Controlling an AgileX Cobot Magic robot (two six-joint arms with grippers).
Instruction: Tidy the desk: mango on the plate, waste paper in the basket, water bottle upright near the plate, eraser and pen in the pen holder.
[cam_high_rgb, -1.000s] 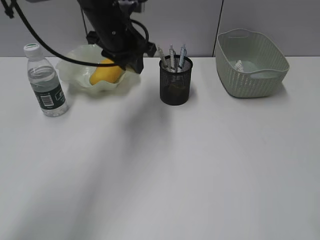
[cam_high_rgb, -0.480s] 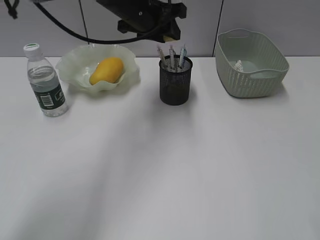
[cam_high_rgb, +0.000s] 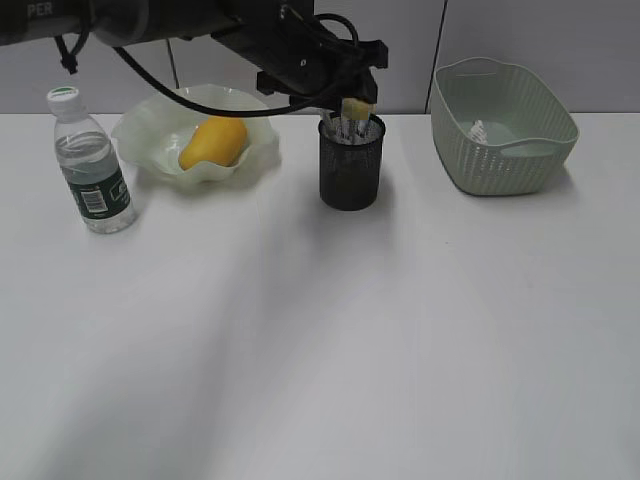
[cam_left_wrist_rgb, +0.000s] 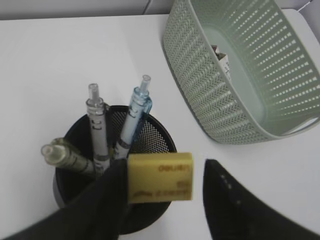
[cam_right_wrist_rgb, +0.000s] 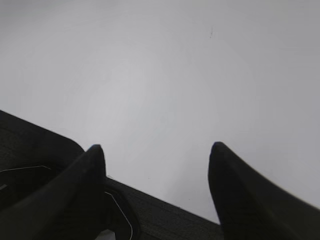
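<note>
**Eraser carried from the plate side to the pen holder, grip loosening**

Nearest, the front of the desk (cam_high_rgb: 350, 350) is bare. The right wrist view alone shows the right claw (cam_right_wrist_rgb: 157, 149), spread wide over plain desk with nothing in it.

Further back, the bottle (cam_high_rgb: 92, 165) stands upright just left of the plate (cam_high_rgb: 150, 125), and the mango (cam_high_rgb: 212, 142) lies in the plate. A second ago the left claw (cam_left_wrist_rgb: 165, 172) hung over that plate. It now hovers above the pen holder (cam_high_rgb: 350, 175) with the yellow eraser (cam_left_wrist_rgb: 160, 177).

The exterior view shows only a yellow block at the holder's mouth. The left wrist view adds that the eraser touches one finger, with a gap to the other, so the jaws stand apart. It looks about to drop among the pens (cam_left_wrist_rgb: 136, 112).

Farthest, the waste paper (cam_left_wrist_rgb: 222, 55) lies in the basket (cam_high_rgb: 505, 150). By my reckoning, the eraser is the last item.
</note>
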